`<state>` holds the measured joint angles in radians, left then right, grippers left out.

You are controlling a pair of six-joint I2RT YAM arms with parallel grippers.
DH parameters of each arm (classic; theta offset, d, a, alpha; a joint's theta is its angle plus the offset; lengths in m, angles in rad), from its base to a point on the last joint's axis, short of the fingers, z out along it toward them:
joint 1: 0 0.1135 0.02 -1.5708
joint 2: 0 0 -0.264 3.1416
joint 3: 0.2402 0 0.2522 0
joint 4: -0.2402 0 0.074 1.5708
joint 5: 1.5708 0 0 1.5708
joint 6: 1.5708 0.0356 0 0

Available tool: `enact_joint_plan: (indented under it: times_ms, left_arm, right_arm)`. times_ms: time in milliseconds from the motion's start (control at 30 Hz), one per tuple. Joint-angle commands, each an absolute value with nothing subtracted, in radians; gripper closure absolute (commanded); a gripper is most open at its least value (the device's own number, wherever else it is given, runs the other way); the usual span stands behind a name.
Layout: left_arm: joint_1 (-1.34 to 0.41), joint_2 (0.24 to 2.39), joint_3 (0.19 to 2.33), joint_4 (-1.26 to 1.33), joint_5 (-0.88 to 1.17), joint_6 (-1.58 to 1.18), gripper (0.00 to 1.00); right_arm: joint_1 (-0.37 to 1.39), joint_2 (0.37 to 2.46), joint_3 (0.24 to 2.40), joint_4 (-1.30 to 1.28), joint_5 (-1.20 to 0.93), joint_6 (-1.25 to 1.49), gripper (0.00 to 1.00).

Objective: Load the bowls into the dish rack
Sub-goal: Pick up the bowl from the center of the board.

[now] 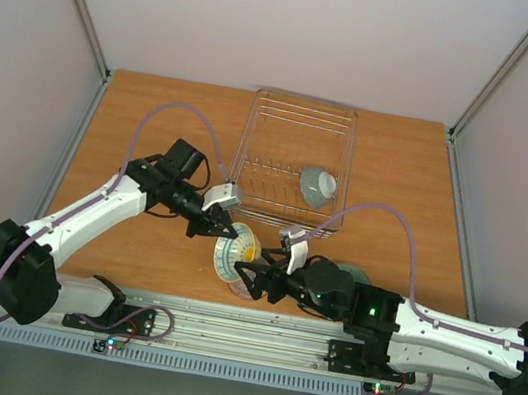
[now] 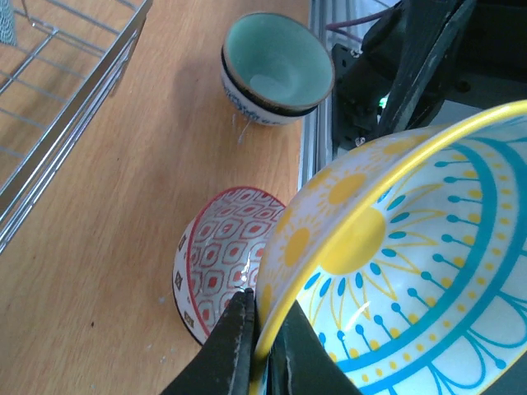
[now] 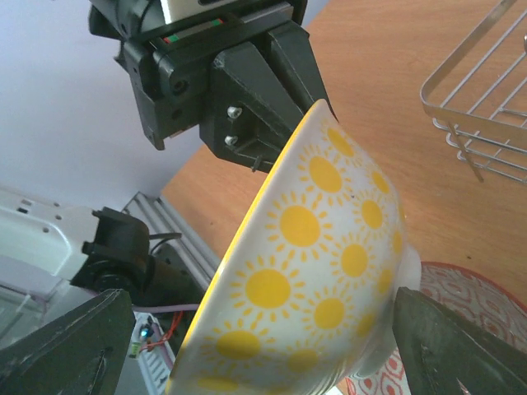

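My left gripper (image 1: 222, 226) is shut on the rim of a cream bowl with yellow suns (image 1: 233, 250) and holds it tilted above the table; the left wrist view shows the rim pinched between the fingers (image 2: 263, 306). My right gripper (image 1: 248, 278) is open, and its fingers (image 3: 461, 346) stand on either side of that bowl (image 3: 313, 271). A red-patterned bowl (image 2: 218, 263) lies tilted on the table just below. A celadon bowl sits nested in a blue-patterned one (image 2: 276, 70) by the right arm (image 1: 348, 272). One pale bowl (image 1: 317, 186) sits in the wire dish rack (image 1: 298, 112).
The rack's near corner (image 2: 74, 74) lies close behind the held bowl, and it also shows in the right wrist view (image 3: 478, 99). The metal base rail (image 1: 242, 331) runs along the table's front edge, just in front of the bowls.
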<state>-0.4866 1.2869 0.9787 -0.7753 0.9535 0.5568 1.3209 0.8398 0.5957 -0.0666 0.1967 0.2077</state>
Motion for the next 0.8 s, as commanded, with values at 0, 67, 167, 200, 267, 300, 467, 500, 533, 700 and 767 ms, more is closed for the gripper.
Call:
enact_joint_plan:
  times_ms: [0,67,167,200,267,300,467,500,533,700,767]
  left_arm:
    - [-0.499,1.241,0.976,-0.675,1.024,0.502,0.99]
    - [-0.499,1.235,0.976,-0.675,1.022,0.500,0.99]
    - [-0.499,1.225,0.974,-0.675,1.020,0.499,1.00]
    - [-0.499,1.221,0.974,-0.676,1.020,0.499,0.99]
    - [-0.498,1.215,0.973,-0.678,1.022,0.501,0.99]
    - [-0.498,1.213,0.973,-0.677,1.024,0.502,0.99]
    - [-0.499,1.216,0.973,-0.684,1.034,0.508,0.99]
    - [-0.499,1.217,0.973,-0.687,1.037,0.510,1.00]
    - [-0.499,1.219,0.973,-0.691,1.039,0.513,1.00]
    - [-0.499,1.221,0.974,-0.696,1.042,0.523,0.99]
    - [-0.499,1.222,0.974,-0.695,1.040,0.522,0.99]
  right_arm:
    - [1.377,0.891,0.597,0.050,0.194,0.228,0.13]
    - [1.399,0.910,0.605,0.061,0.212,0.228,0.13]
    - [1.445,0.934,0.625,0.036,0.280,0.212,0.13]
    - [1.461,0.936,0.633,0.020,0.323,0.206,0.13]
    - [1.488,0.924,0.636,-0.006,0.383,0.200,0.13]
    - [1.497,0.913,0.636,-0.037,0.407,0.198,0.12]
    - [1.514,0.818,0.615,-0.106,0.500,0.197,0.12]
    - [1.514,0.798,0.617,-0.126,0.516,0.196,0.12]
    - [1.514,0.784,0.621,-0.148,0.531,0.194,0.12]
    - [1.514,0.739,0.646,-0.234,0.590,0.167,0.11]
    - [1.514,0.736,0.657,-0.262,0.602,0.168,0.11]
